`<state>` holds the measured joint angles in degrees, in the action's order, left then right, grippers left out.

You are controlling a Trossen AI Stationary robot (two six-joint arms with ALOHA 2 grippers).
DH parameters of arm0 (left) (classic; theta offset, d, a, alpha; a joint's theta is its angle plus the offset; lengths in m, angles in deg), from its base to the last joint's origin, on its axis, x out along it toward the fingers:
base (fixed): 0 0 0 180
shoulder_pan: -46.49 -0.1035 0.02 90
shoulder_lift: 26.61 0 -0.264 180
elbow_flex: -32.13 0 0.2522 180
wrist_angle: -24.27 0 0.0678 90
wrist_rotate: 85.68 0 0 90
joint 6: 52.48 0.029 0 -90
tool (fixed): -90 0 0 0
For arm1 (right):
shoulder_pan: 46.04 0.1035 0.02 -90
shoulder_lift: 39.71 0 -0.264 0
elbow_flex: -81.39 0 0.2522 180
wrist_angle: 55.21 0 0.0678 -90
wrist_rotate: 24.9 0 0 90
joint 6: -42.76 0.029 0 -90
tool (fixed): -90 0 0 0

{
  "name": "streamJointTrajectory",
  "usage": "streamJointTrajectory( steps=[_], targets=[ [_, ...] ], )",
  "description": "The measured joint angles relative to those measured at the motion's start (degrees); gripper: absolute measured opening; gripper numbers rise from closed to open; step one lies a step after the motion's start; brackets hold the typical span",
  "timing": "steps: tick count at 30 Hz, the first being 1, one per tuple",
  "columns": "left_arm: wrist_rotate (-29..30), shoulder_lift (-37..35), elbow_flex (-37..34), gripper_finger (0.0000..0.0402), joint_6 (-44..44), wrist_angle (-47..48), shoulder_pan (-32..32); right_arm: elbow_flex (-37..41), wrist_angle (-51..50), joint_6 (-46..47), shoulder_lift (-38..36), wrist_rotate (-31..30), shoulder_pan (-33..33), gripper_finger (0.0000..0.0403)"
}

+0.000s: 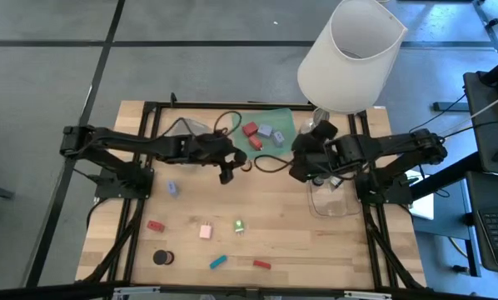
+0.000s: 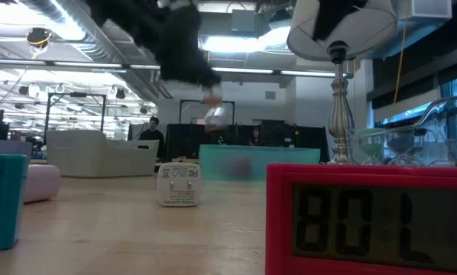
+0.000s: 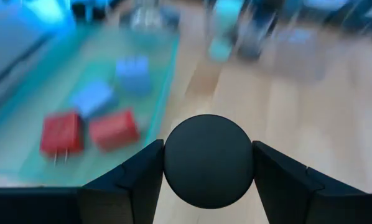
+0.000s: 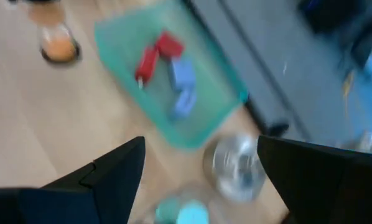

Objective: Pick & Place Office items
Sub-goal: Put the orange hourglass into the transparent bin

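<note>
Black-ended sand timer fills left gripper (image 3: 208, 171); green tray (image 3: 24, 168) behind apparently blurred.

A pale wooden table (image 1: 291, 225) carries everything. Near the far edge lies a green tray (image 1: 274, 117), holding two red blocks (image 1: 250, 130) and two lavender blocks (image 1: 266, 131). A lamp (image 1: 353, 50) stands at the far right corner, and a clear tray (image 1: 332, 200) sits by the right edge. Loose on the wood: a lavender block (image 1: 173, 189) toward the left; a red block (image 1: 156, 226), a pink block (image 1: 206, 232) and a mint cap (image 1: 240, 226) mid-table; a black cylinder (image 1: 162, 257), a teal bar (image 1: 218, 262) and a red bar (image 1: 261, 264) along the near edge.
</note>
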<state>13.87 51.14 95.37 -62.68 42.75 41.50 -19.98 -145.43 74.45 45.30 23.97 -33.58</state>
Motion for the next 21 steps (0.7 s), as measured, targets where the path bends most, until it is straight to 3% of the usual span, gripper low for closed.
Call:
streamJointTrajectory(
  steps=[5, 8, 12, 17, 21],
  targets=[
    [5.09, -6.54, 0.07, 0.0211, 2.85, -4.14, 4.33, 1.97, 11.52, -11.58, 0.03, -12.47, 2.05, 0.0314],
    [11.54, -10.83, -0.58, 0.0211, 5.28, -5.08, 8.81, 5.57, 18.32, -16.32, -0.04, -14.84, 2.28, 0.0314],
    [18.91, -15.43, -2.84, 0.0211, 7.26, -7.87, 14.68, 13.53, 30.8, -21.78, -0.02, -11.44, 1.48, 0.0314],
    [25.46, -17.67, -4.15, 0.0211, 7.82, -8.82, 19.32, 25.22, 50.55, -26.72, 0.0, 1.16, -1.87, 0.0314],
    [27.51, -17.7, -4.15, 0.0211, 6.91, -9.3, 21.52, 32.71, 67.11, -27.6, 0.0, 9.71, -4.38, 0.0314]
  ],
)
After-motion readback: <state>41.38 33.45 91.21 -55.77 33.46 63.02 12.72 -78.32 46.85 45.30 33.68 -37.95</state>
